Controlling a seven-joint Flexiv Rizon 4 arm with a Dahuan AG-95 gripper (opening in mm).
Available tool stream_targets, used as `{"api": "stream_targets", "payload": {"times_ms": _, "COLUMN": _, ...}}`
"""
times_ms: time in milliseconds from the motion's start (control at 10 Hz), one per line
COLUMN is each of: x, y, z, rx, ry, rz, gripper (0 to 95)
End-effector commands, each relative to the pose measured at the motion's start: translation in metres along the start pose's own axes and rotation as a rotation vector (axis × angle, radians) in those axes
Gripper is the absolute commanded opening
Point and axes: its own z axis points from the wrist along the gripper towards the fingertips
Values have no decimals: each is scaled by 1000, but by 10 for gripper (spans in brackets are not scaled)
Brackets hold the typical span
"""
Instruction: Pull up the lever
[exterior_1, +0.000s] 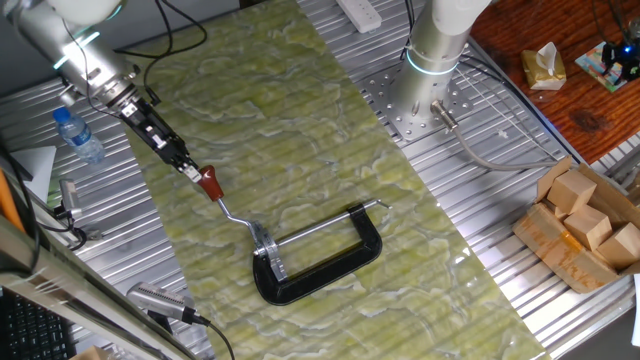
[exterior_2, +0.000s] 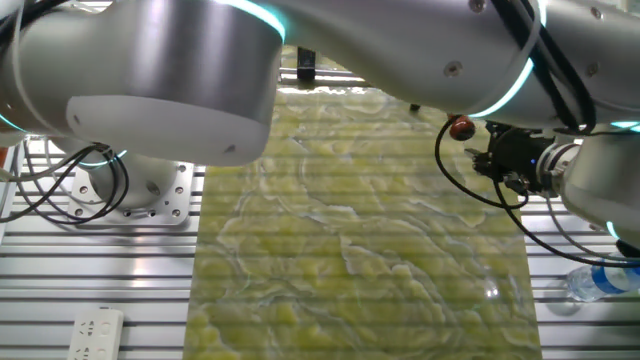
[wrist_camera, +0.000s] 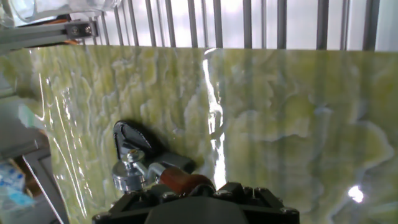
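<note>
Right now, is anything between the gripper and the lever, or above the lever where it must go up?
Nothing visible. The gripper is already at the lever, at its red-brown knob. The space above the lever looks open; the clamp lies on the far side.

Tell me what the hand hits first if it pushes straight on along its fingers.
The hand is already at the lever's red knob; beyond it lie the lever's rod and the black clamp. Depth is uncertain.

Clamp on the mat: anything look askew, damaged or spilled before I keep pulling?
Nothing stands out. The clamp lies flat on the mat, intact, with no spill visible. The gripper is at the red-brown knob of the lever, which rises at an angle from the bracket. The water bottle stands upright off the mat, capped.
</note>
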Motion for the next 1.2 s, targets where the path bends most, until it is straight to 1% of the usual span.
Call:
{"api": "stream_targets", "payload": {"times_ms": 100, "x": -2, "y": 0, "z": 3, "rx": -9, "ry": 3, "rz": -6, "gripper": 570}}
{"api": "stream_targets", "payload": {"times_ms": 500, "x": -2, "y": 1, "z": 10, "rx": -27, "ry": 2, "rz": -14, "gripper": 570}}
{"api": "stream_targets", "payload": {"times_ms": 900, "x": 2, "y": 3, "z": 17, "rx": -27, "ry": -6, "rz": -18, "gripper": 570}}
{"api": "stream_targets", "payload": {"times_ms": 1000, "x": 3, "y": 3, "z": 19, "rx": -26, "ry": -11, "rz": -17, "gripper": 380}}
{"api": "stream_targets", "payload": {"times_ms": 1200, "x": 3, "y": 4, "z": 20, "rx": -23, "ry": -14, "rz": -13, "gripper": 380}}
